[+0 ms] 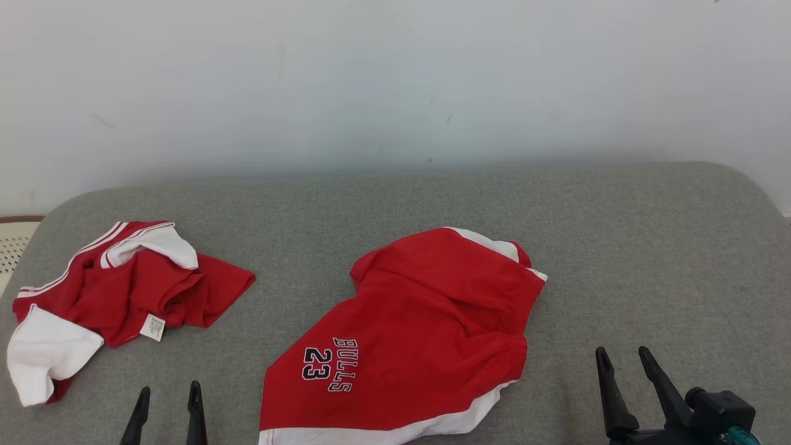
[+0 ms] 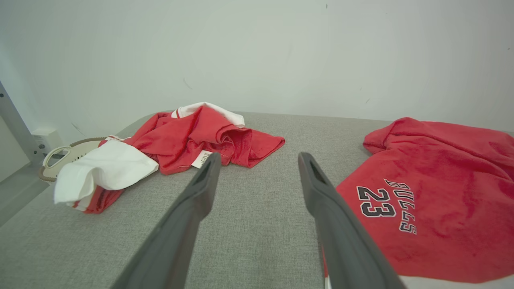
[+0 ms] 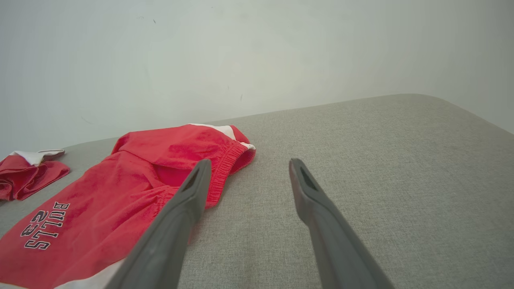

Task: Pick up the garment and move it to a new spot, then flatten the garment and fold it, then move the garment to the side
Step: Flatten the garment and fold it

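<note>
Fingers [image 1: 610, 395] spread, left gripper [image 1: 170, 387], right gripper [image 1: 621, 352], red shorts [image 1: 420, 321] between (untouched)

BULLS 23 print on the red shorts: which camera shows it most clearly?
The left wrist view: the BULLS 23 print on the red shorts is closest and largest there, every character legible. The head view shows it whole but smaller, turned sideways; the right wrist view has it small and slanted near its left edge.
</note>
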